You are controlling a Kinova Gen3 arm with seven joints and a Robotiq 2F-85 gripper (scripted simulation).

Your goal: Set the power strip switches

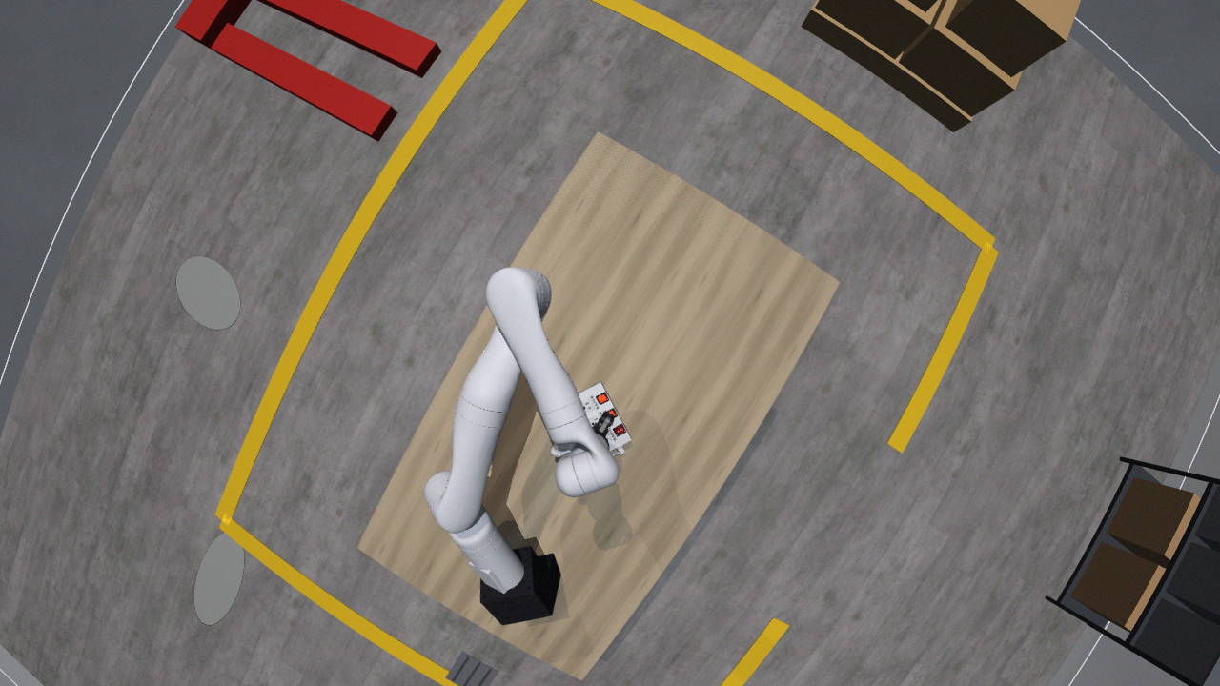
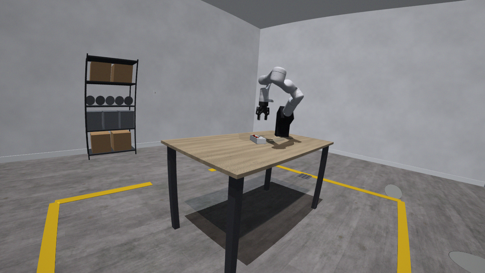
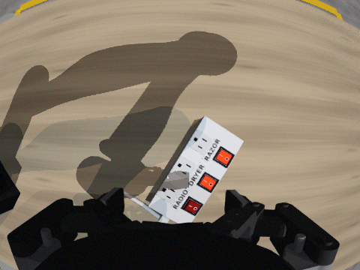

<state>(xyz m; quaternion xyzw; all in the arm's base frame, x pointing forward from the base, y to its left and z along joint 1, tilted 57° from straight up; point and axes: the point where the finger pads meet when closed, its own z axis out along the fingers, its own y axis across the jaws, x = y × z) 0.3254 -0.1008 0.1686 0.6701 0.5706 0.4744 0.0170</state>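
A white power strip (image 3: 197, 171) lies flat on the wooden table, right way up, with three red rocker switches. The RADIO switch (image 3: 192, 206) is darker red; the DRYER switch (image 3: 207, 183) and the RAZOR switch (image 3: 223, 157) glow brighter orange-red. The strip also shows in the overhead view (image 1: 607, 416) and in the side view (image 2: 258, 138). My gripper (image 2: 262, 116) hangs open and empty well above the strip. In the wrist view the gripper (image 3: 175, 212) has its fingers spread either side of the RADIO end.
The black arm base (image 2: 282, 126) stands on the table just behind the strip. The table edges lie far from the strip. A shelf rack (image 2: 110, 107) stands by the far wall.
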